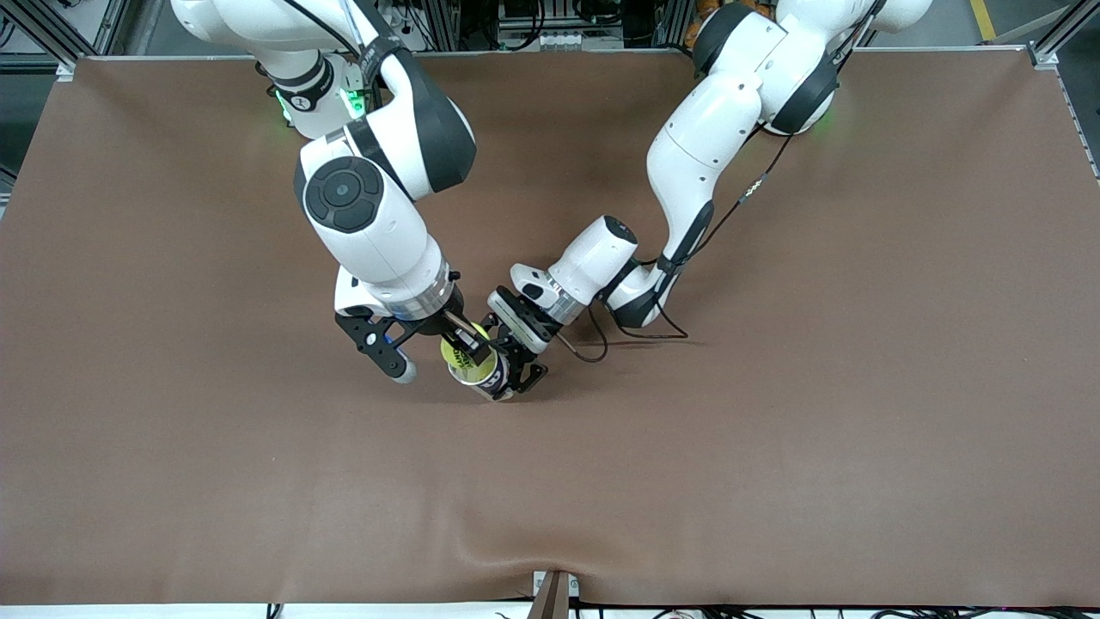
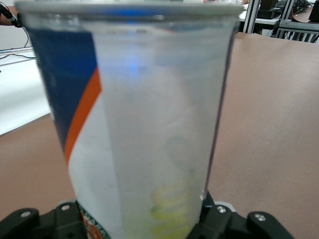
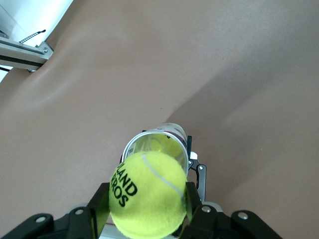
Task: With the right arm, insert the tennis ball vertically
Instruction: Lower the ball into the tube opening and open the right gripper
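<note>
Tennis ball held over the open can, both grippers grasping.

Right gripper (image 1: 461,346) is clenched on the tennis ball (image 3: 148,191), poised just above the mouth of the clear ball can (image 1: 483,373), near mid-table on the brown table mat (image 1: 773,430). Left gripper (image 1: 514,376) grasps the can low on its wall; can stands upright in the left wrist view. Another yellow ball (image 2: 172,211) sits in the can's bottom, blurred through the plastic. From the front, the right gripper hides part of the held ball; only part of its black lettering is readable, and the can label is cut off.
</note>
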`<control>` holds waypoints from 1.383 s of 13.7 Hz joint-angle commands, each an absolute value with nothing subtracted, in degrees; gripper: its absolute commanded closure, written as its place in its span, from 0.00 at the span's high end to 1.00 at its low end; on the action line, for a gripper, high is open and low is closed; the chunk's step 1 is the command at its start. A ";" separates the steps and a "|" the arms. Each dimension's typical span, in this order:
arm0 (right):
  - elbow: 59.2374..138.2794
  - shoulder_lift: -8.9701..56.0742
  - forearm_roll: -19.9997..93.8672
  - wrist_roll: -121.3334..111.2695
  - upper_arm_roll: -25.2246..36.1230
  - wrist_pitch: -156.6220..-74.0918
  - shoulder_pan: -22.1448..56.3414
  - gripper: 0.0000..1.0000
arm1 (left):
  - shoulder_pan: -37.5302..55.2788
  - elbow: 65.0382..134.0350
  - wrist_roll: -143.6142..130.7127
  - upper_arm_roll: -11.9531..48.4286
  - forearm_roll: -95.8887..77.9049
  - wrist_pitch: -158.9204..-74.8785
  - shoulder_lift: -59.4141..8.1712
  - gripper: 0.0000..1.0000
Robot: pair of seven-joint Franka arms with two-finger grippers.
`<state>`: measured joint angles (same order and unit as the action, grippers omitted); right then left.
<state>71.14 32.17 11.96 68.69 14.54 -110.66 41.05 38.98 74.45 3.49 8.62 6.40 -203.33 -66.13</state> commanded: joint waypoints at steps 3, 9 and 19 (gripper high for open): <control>69.26 33.31 11.16 69.87 15.12 -110.65 41.48 0.00 | 39.46 74.27 3.16 8.53 5.36 -203.73 -65.74 0.79; 69.34 34.01 10.46 69.96 15.12 -111.36 41.66 0.01 | 39.38 74.27 3.16 8.53 5.36 -203.73 -65.74 0.79; 69.26 34.80 9.93 69.96 15.21 -112.06 41.66 1.00 | 39.29 74.27 3.16 8.61 5.36 -203.73 -65.39 0.79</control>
